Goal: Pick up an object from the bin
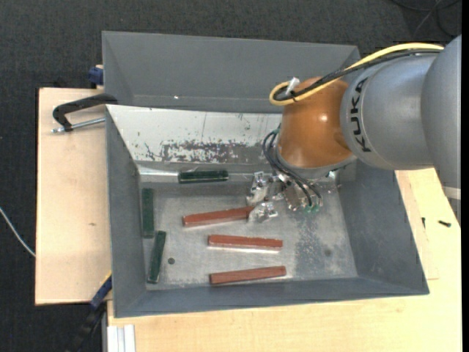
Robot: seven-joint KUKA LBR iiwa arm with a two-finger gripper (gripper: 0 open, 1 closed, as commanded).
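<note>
By end effector [262,200], uppermost brown bar [216,217] runs left-right.

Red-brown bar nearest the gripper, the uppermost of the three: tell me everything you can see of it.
A long, slim, flat red-brown bar, dull-surfaced, perhaps wood or plastic, whole as far as it shows. It lies flat on the bin floor near the middle, running left to right, with its right end angled slightly up the view. That end meets the gripper, which covers it; contact cannot be confirmed. Nothing else touches it.
</note>
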